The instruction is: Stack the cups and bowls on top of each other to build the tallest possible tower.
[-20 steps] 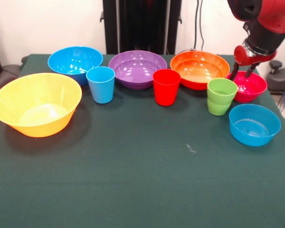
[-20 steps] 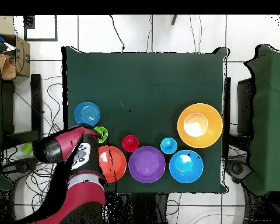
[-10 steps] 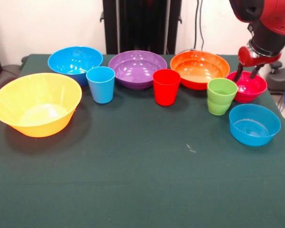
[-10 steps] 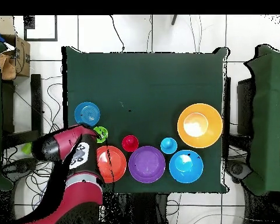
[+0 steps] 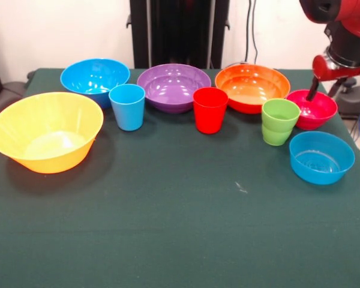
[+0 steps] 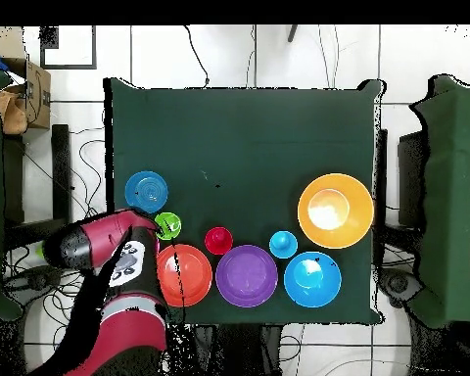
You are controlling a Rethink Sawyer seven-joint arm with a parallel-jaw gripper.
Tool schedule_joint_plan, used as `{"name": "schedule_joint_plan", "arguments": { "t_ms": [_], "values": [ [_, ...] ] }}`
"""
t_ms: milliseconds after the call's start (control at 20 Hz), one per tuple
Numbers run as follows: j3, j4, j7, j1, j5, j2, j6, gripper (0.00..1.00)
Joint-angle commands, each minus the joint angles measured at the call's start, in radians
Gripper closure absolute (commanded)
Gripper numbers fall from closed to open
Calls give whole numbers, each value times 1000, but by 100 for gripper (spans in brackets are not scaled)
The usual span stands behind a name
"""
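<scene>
In the front view my gripper (image 5: 324, 91) hangs open over the small magenta bowl (image 5: 312, 110) at the far right. One finger (image 5: 312, 90) dips towards the bowl's inside; the other stands by its far right rim, and nothing is held. The green cup (image 5: 279, 122) stands just left of that bowl, and the small blue bowl (image 5: 321, 157) sits in front. A row runs leftward: red-orange bowl (image 5: 252, 87), red cup (image 5: 210, 110), purple bowl (image 5: 173, 87), light blue cup (image 5: 127, 107), large blue bowl (image 5: 95, 78). The big yellow-orange bowl (image 5: 46, 131) sits front left. Nothing is stacked.
From overhead, the red arm (image 6: 97, 250) covers the magenta bowl at the table's left edge, beside the green cup (image 6: 167, 226) and small blue bowl (image 6: 146, 190). A wide stretch of green cloth (image 5: 180, 228) lies in front of the row.
My gripper has shifted right in the front view, a little further over the magenta bowl. No cup or bowl has moved.
</scene>
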Motion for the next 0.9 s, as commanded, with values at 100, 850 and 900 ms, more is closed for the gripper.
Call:
{"name": "schedule_joint_plan", "arguments": {
  "t_ms": [100, 850, 900],
  "values": [
    [18, -104, 248, 57, 79, 54, -117, 0],
    [-58, -214, 313, 148, 105, 264, -243, 0],
    [-57, -211, 311, 147, 103, 264, -244, 0]
  ]
}}
